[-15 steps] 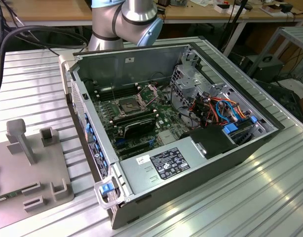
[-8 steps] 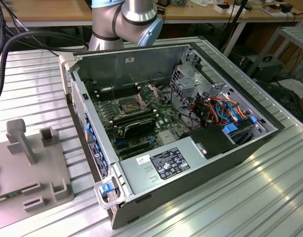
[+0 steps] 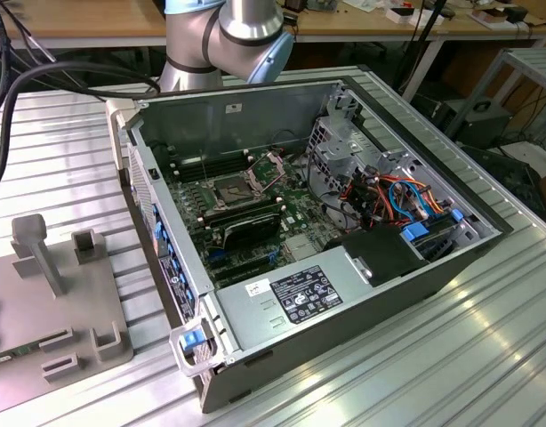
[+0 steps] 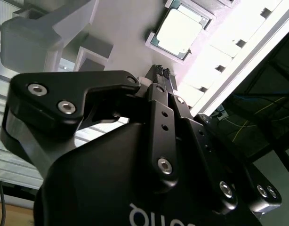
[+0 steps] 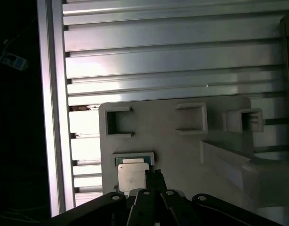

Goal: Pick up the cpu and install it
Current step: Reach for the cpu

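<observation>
Exterior view: socket (image 3: 233,189) in open PC case (image 3: 344,294), frame raised, looks unfilled, so install not done. Case beside grey fixture plate (image 3: 77,298) on ribbed aluminium table (image 3: 415,374); workbenches (image 3: 77,22) beyond.
Second wrist view: cpu (image 4: 179,32) in fixture plate recess, not picked. gripper (image 4: 162,71) jaws clenched together, empty, near cpu.
First wrist view: cpu (image 5: 132,175) at plate edge.

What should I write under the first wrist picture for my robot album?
The gripper hangs close to the cpu, which lies in its grey holder on the ribbed table.
</observation>
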Motion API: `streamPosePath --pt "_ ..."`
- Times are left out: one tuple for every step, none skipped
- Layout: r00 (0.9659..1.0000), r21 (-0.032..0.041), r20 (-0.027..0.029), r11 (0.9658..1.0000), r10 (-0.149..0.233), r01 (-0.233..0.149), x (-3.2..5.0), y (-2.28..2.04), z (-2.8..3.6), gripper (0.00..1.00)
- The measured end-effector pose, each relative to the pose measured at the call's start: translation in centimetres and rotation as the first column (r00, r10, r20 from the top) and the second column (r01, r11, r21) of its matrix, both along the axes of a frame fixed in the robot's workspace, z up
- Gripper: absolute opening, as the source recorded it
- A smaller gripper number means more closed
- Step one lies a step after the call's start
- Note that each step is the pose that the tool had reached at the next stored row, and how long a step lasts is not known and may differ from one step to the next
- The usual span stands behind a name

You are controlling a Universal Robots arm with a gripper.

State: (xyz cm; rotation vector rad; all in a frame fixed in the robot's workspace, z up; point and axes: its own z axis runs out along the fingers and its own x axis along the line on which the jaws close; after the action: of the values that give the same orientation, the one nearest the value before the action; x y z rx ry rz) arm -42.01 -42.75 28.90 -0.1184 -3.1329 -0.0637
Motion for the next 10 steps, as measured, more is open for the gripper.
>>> streamPosePath --pt "1.0 0.0001 0.0001 1.0 0.0 0.0 -0.02 -0.08 -0.06 0.11" --pt "1.0 0.0 0.0001 1.0 0.0 0.0 -0.06 -0.2 -0.12 0.11" --pt "1.0 0.0 0.0001 1.0 0.0 0.0 -0.12 -0.37 -0.2 0.11" --pt "1.0 0.0001 0.0001 1.0 0.0 0.0 -0.2 -0.56 -0.29 0.11" --pt "1.0 0.0001 0.0 1.0 0.0 0.0 -0.28 -0.77 -0.39 0.11" --pt "1.0 0.0001 0.0001 1.0 0.0 0.0 -0.33 -0.9 -0.48 0.11" --pt "1.0 0.0 0.0 1.0 0.0 0.0 -0.4 -1.07 -0.62 0.11" --pt "1.0 0.0 0.0 1.0 0.0 0.0 -0.43 -1.14 -0.72 0.11" --pt "1.0 0.0001 0.0001 1.0 0.0 0.0 -0.5 -1.26 -0.95 0.11" --pt "1.0 0.0001 0.0002 1.0 0.0 0.0 -0.57 -1.36 -1.21 0.11"
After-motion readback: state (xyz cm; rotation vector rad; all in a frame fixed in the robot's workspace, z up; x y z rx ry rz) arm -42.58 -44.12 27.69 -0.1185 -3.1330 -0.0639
